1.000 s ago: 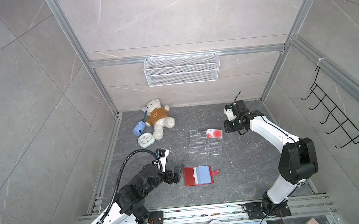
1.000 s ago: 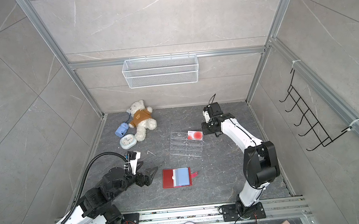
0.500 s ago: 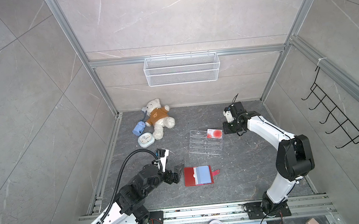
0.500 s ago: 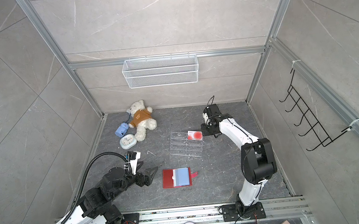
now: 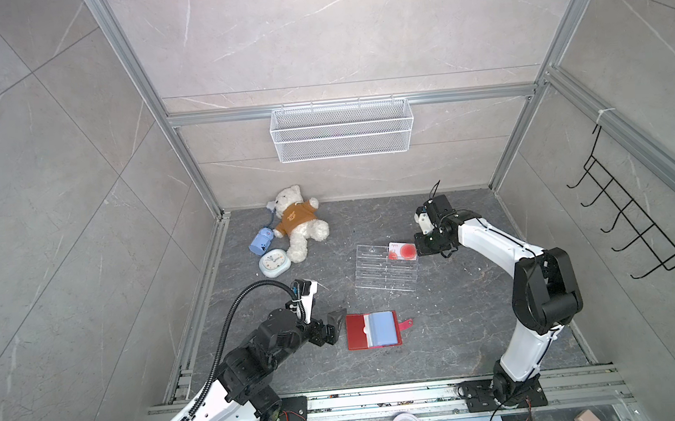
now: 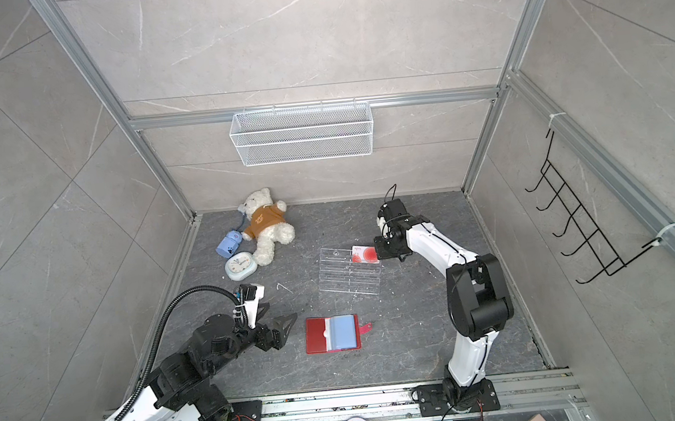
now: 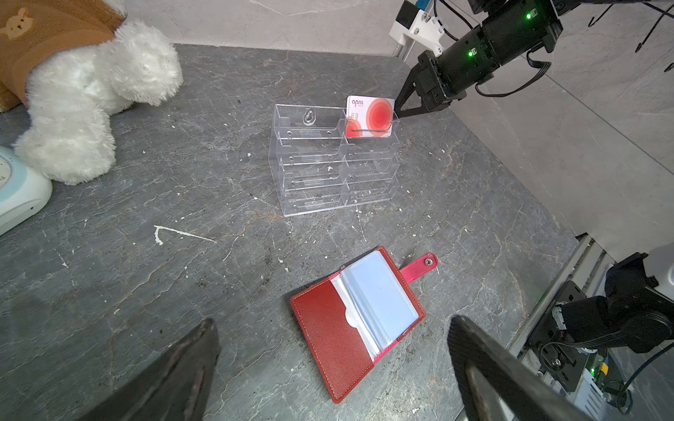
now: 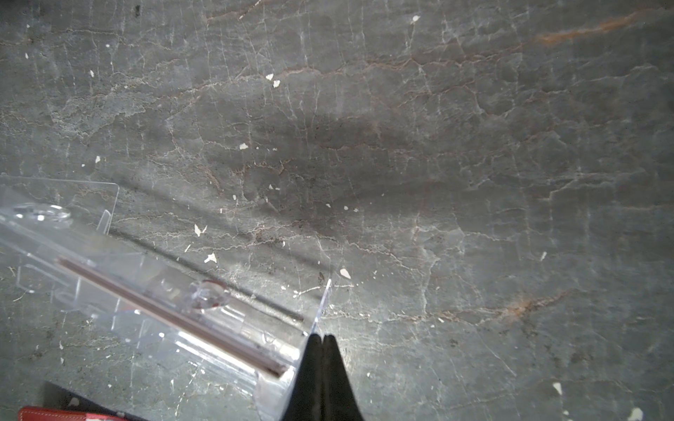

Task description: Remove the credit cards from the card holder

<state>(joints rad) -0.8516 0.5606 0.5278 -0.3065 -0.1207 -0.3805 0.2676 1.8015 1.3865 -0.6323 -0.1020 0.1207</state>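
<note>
Near: left fingers (image 7: 189, 368) spread, empty, by the flat red leather-like card holder (image 7: 328, 328), open on the surface (image 7: 146, 197). Far: white red-circled credit card (image 7: 370, 116) upright on its long edge, face nearward, in the clear acrylic rack (image 7: 310, 171); right fingers (image 8: 316, 371) clenched, empty, beside it. We judge it thin, stiff, slick: pinch the top edge.

Bare floor (image 5: 462, 325) around the card holder (image 5: 373, 330); acrylic rack (image 5: 386, 272) beyond, teddy bear (image 5: 299, 227) and clock (image 5: 273, 263) well aside.
</note>
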